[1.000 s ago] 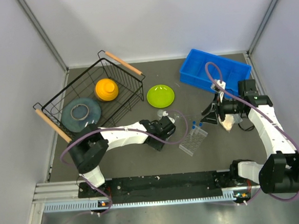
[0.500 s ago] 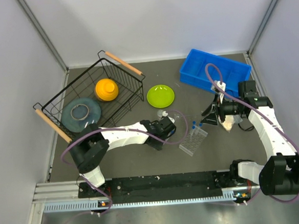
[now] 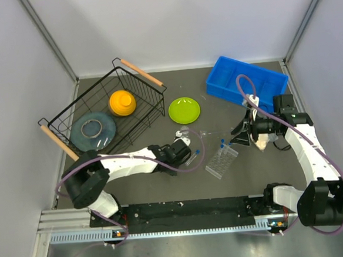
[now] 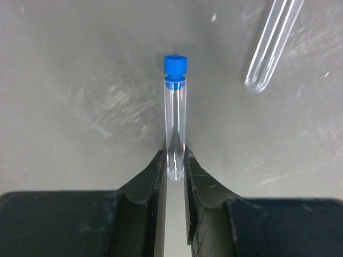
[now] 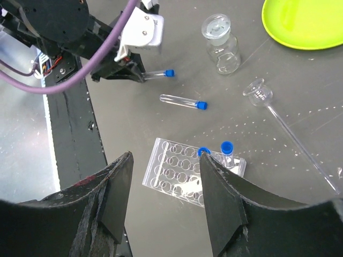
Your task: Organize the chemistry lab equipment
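My left gripper (image 4: 174, 167) is shut on the round bottom end of a clear blue-capped tube (image 4: 174, 120), which points straight away from the fingers, level and low over the table. In the right wrist view this same tube (image 5: 158, 74) sticks out of the left gripper (image 5: 134, 72). A second capped tube (image 5: 183, 101) lies loose beside it, its round end also showing as the second tube (image 4: 272, 45). The clear grid rack (image 5: 179, 170) holds two upright capped tubes (image 5: 227, 147). My right gripper (image 5: 163, 206) hangs open above the rack (image 3: 221, 160), holding nothing.
A small stoppered glass bottle (image 5: 220, 45) and a long-stemmed glass funnel (image 5: 257, 92) lie near the lime-green plate (image 3: 184, 110). The blue bin (image 3: 248, 82) stands at the back right. A wire basket (image 3: 138, 116) at the left holds an orange dome (image 3: 122, 102) and a grey plate (image 3: 93, 129).
The left gripper has shut on the tube and the left arm has drawn back toward the near left. The right arm has stayed where it was.
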